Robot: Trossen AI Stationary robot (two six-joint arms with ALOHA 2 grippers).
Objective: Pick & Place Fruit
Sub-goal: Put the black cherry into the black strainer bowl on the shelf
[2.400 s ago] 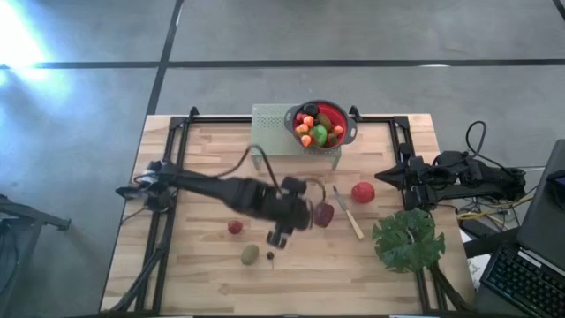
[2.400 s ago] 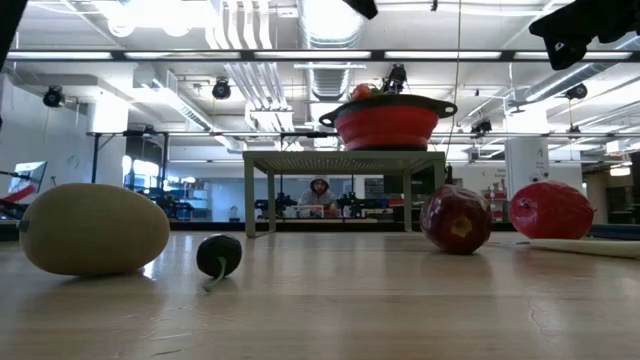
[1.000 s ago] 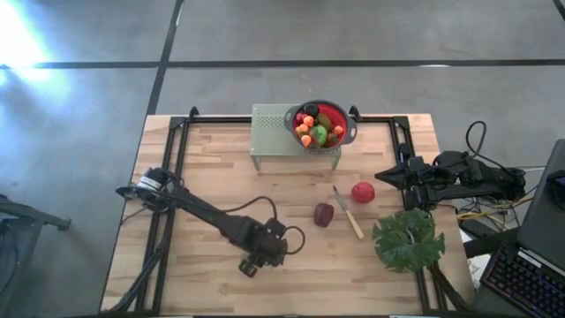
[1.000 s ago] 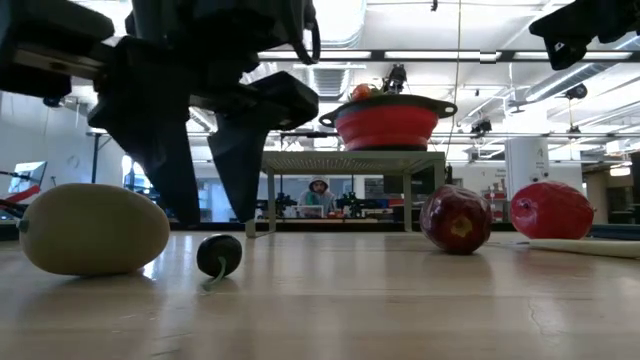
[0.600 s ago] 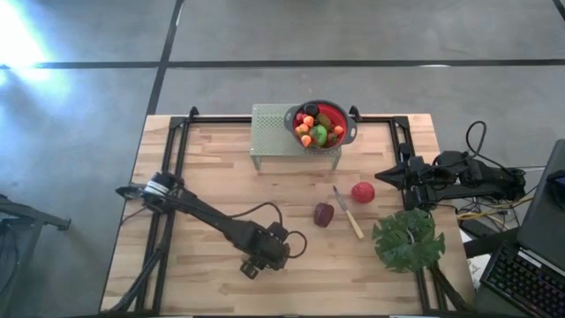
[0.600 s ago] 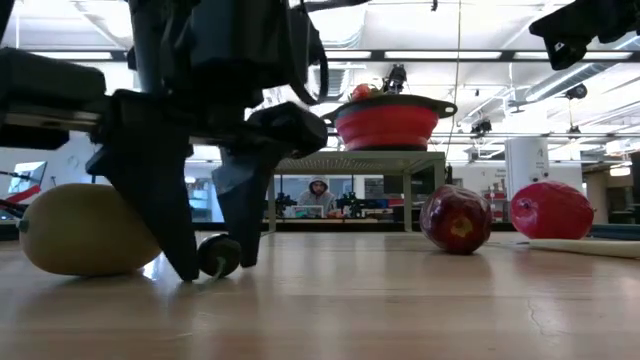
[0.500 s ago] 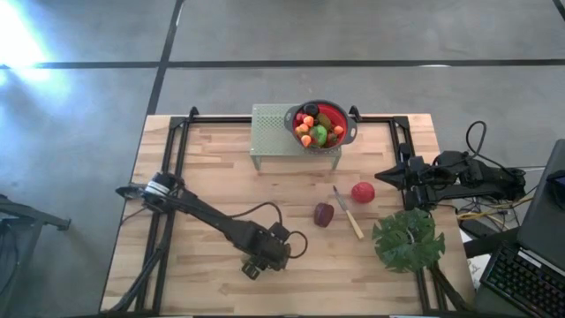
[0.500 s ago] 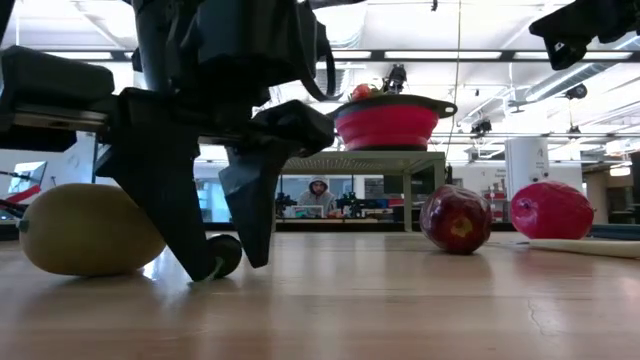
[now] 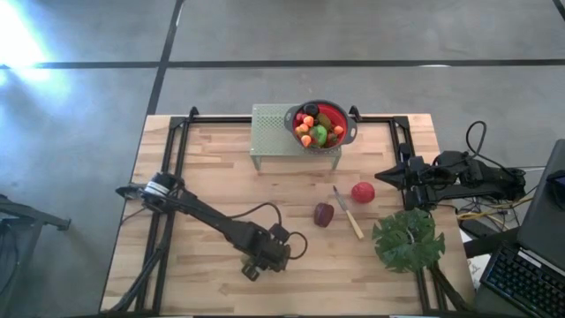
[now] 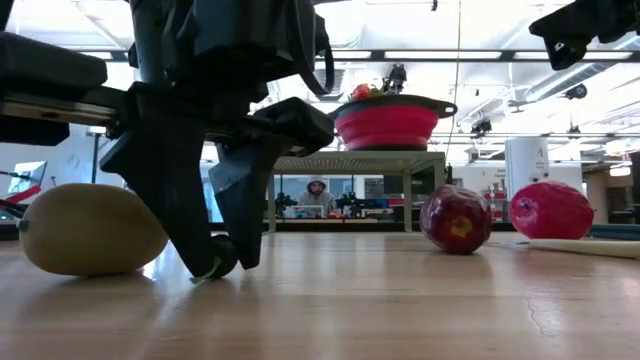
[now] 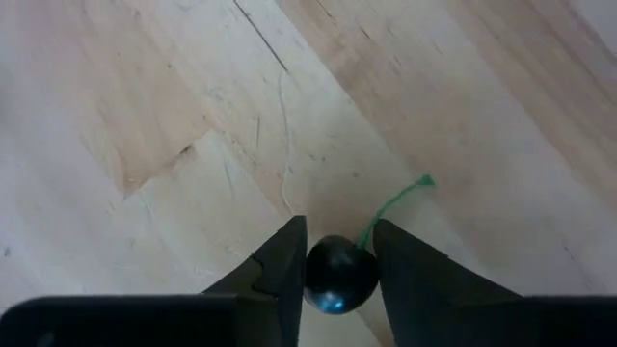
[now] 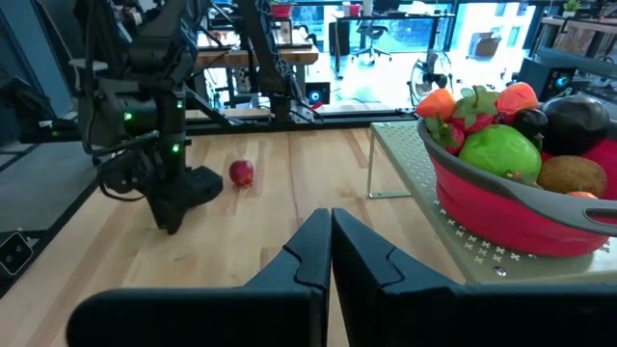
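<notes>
Since a second earlier, seen from above, my left gripper (image 9: 253,268) had dropped onto the table (image 9: 388,283) near its front edge, while my right gripper (image 9: 388,176) waited, shut, at the right side. Level across the table, my fingers (image 10: 170,215) straddled the dark berry (image 10: 222,256) beside the kiwi (image 10: 85,229). Through the left wrist camera, they had narrowed against its sides, so the grasp step looked nearly done; next I judged a firm squeeze and a lift toward the red bowl (image 9: 321,124).

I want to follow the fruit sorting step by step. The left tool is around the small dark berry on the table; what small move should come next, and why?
Probably lift straight up. The left tool has its fingers pressed on both sides of the dark berry, which sits on the table with its green stem sticking out. The red bowl stands on a raised stand.
</notes>
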